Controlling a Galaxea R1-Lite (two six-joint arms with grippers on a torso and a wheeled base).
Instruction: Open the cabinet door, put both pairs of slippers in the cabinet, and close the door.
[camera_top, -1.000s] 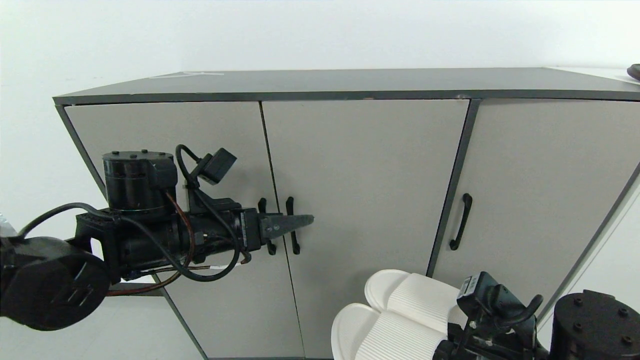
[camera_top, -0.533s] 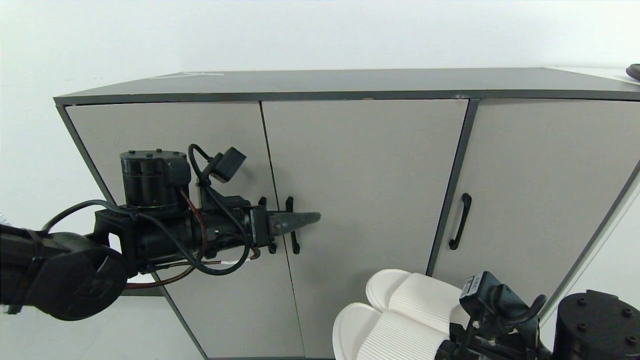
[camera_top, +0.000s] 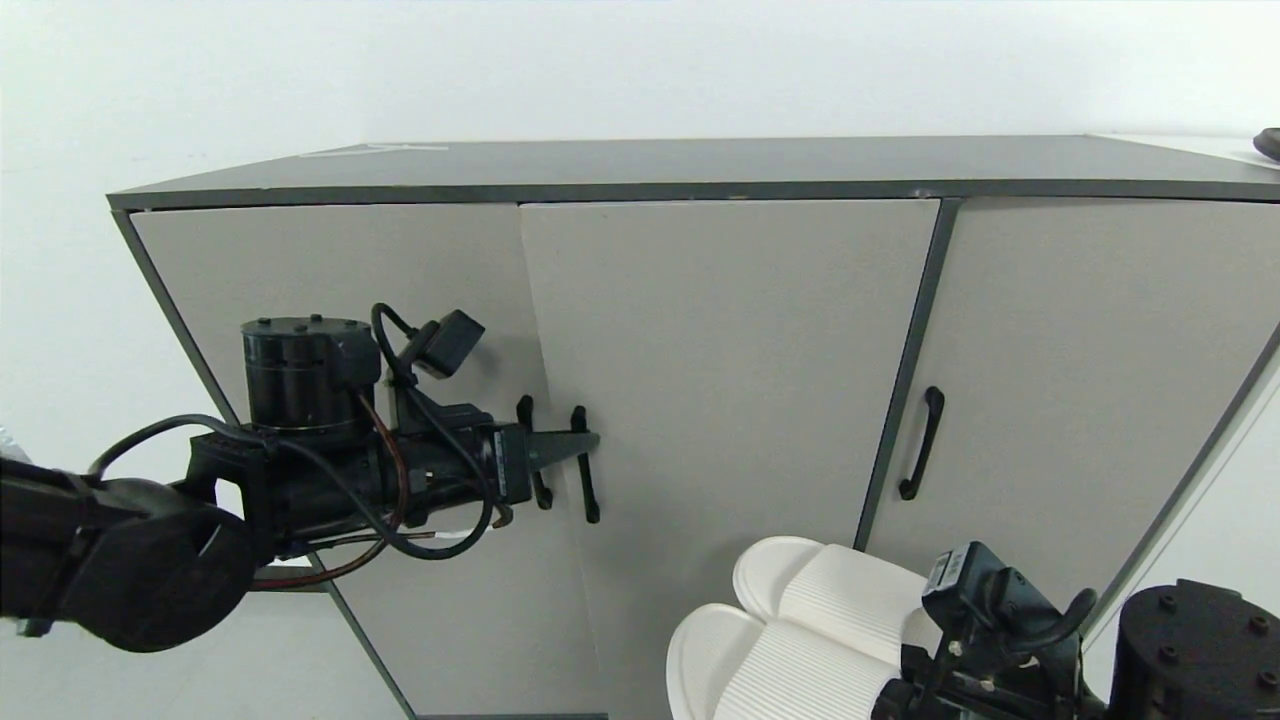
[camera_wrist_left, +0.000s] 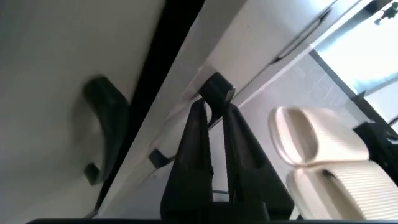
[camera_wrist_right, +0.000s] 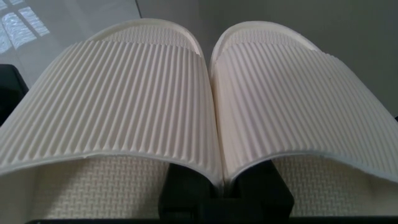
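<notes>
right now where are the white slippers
In the head view the white slippers are low on the robot's right, clamped side by side in the right gripper, in front of the middle cabinet door, below the right door's handle.

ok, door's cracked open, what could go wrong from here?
1. The left gripper pinches the handle of the middle door near its jaws' tips; it might slip off as the door swings.
2. The slippers in the right gripper sit low in front of that door; it may hit them.
</notes>
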